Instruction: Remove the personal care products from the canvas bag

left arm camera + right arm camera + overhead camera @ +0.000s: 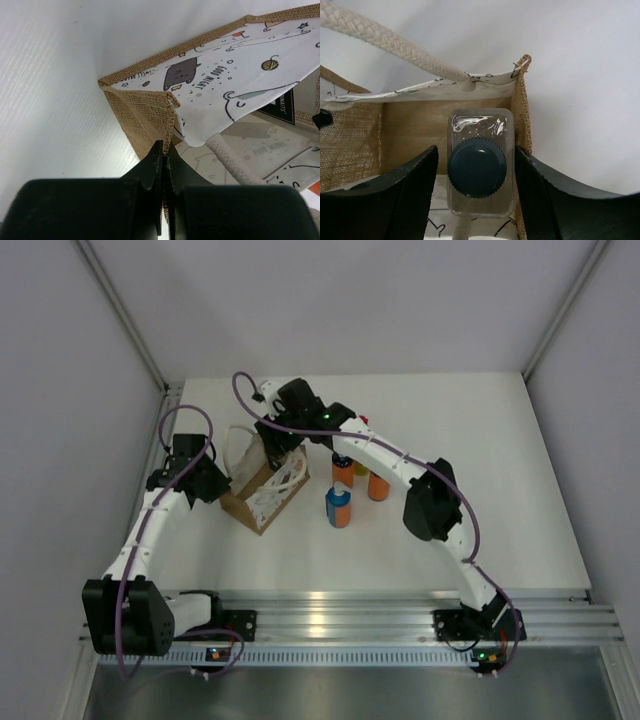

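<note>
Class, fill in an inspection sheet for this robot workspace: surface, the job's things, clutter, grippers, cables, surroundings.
Surface: white table top.
Job's things: canvas bag left of centre. Three orange-and-blue bottles and a yellow one stand upright on the table to its right. A flat bottle with a dark round cap is inside the bag.
Clutter: nothing seen.
Grippers: left gripper is shut on the bag's edge. Right gripper is down in the bag, jaws apart on either side of the flat bottle.
Cables: purple cables run along both arms, looping near the wrists.
Surroundings: pale walls on three sides, metal rail at the near edge.
</note>
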`<move>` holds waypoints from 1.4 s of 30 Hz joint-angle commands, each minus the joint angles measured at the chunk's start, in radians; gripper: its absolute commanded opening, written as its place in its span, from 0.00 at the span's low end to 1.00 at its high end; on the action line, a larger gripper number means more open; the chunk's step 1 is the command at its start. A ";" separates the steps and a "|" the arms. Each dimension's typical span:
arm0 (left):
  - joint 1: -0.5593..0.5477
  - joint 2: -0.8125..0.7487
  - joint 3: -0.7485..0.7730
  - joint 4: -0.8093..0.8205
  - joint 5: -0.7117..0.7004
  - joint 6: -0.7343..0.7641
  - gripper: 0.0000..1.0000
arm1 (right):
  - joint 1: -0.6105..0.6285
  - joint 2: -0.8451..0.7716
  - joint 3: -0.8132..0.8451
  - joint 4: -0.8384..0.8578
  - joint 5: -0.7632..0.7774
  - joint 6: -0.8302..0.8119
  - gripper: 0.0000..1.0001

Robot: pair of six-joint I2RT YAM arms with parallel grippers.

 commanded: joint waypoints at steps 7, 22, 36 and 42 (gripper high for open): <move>0.001 0.025 0.001 -0.056 0.025 0.013 0.00 | 0.013 0.069 0.060 -0.005 0.056 -0.037 0.59; 0.001 0.013 -0.016 -0.055 0.025 -0.018 0.00 | 0.025 0.135 0.044 0.005 0.098 -0.042 0.53; 0.001 -0.021 -0.035 -0.056 0.025 -0.047 0.00 | 0.025 0.083 0.044 0.037 0.095 -0.028 0.00; 0.001 -0.043 -0.047 -0.056 0.019 -0.060 0.00 | 0.023 0.016 0.038 0.075 0.087 -0.005 0.00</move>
